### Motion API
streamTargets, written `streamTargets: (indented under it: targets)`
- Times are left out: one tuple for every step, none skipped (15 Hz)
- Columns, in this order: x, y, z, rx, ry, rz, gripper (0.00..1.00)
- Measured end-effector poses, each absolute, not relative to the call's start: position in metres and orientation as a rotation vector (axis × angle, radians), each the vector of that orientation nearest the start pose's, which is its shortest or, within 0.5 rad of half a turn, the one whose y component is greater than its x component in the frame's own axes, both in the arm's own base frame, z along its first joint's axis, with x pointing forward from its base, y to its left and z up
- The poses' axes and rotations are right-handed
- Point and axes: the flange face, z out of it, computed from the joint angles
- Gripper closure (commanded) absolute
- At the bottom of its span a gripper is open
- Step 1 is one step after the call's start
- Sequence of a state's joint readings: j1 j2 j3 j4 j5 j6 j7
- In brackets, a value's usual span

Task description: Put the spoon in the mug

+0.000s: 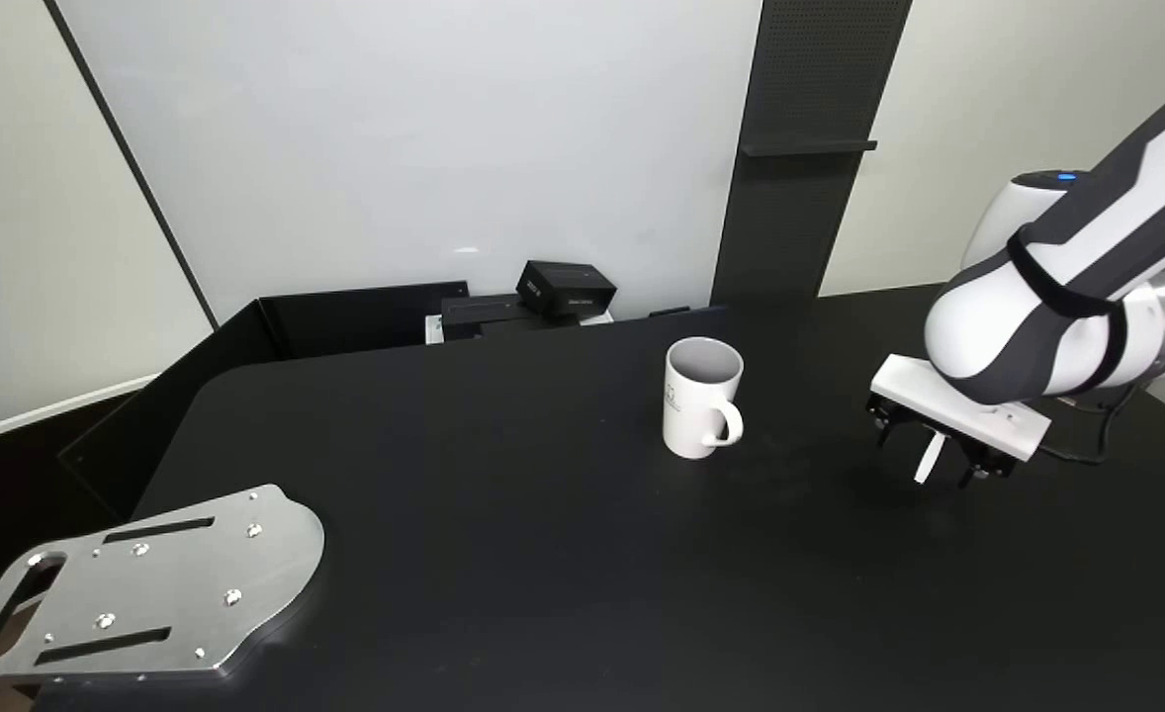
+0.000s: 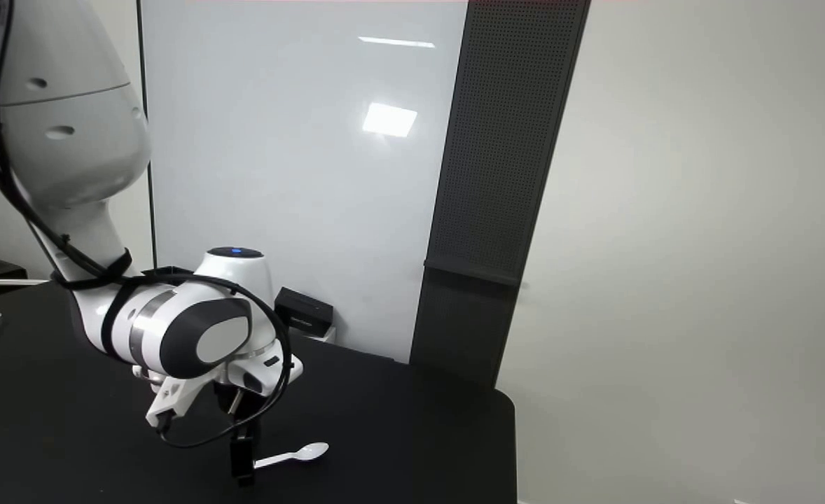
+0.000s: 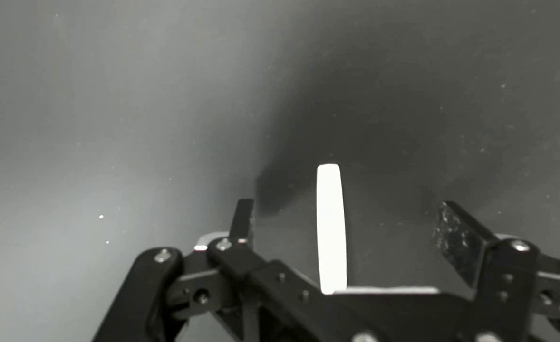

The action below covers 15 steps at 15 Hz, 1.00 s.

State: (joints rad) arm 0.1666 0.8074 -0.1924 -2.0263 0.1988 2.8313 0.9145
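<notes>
There is a big white board (image 1: 395,148) behind a black table (image 1: 503,554). The mug (image 1: 689,420) stands upright on the table, well apart from the robot arm (image 1: 1087,297). The spoon (image 2: 300,455) looks to be lying flat on the table. Its handle (image 3: 331,228) is between the fingers (image 3: 463,242) of the gripper (image 3: 344,206), and its round end sticks out past them in an exterior view. The fingers are wide apart, with a gap on each side of the handle, so they hold nothing. This looks like the picking-up step, and the spoon is not in the mug yet. Next, the fingers should close on the handle, then lift the spoon and take it over to the mug. The handle is thin and low, so I think the fingers need to be right down by the table to get it. The spoon is white, with a slim, straight handle that ends flat, and a round end like a little egg. In the wrist view the handle is very bright, and the round end does not show.
</notes>
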Motion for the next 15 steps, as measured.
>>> streamTargets:
  targets:
    - [0.5711, -0.0303, 0.0514, -2.753, 1.630, -0.090, 0.36]
    - [0.5711, -0.0302, 0.0504, -2.754, 1.630, -0.096, 0.45]
    - [0.5715, -0.0301, 0.0500, -2.753, 1.629, -0.104, 0.51]
    - [0.5729, -0.0296, 0.0509, -2.752, 1.627, -0.113, 0.59]
    - [0.5743, -0.0294, 0.0520, -2.750, 1.628, -0.119, 0.65]
    - [0.5756, -0.0294, 0.0529, -2.750, 1.628, -0.125, 0.72]
    - [0.5765, -0.0299, 0.0539, -2.750, 1.630, -0.131, 0.79]
    - [0.5771, -0.0305, 0.0546, -2.751, 1.632, -0.136, 0.84]
    - [0.5775, -0.0313, 0.0552, -2.752, 1.637, -0.140, 0.92]
    - [0.5778, -0.0321, 0.0558, -2.752, 1.644, -0.143, 0.98]
    - [0.5780, -0.0331, 0.0564, -2.750, 1.654, -0.146, 1.00]
    - [0.5786, -0.0339, 0.0568, -2.748, 1.662, -0.149, 0.99]
    - [0.5791, -0.0353, 0.0575, -2.747, 1.672, -0.145, 0.96]
    - [0.5798, -0.0368, 0.0573, -2.746, 1.682, -0.142, 0.96]
    - [0.5806, -0.0381, 0.0574, -2.742, 1.695, -0.136, 0.96]
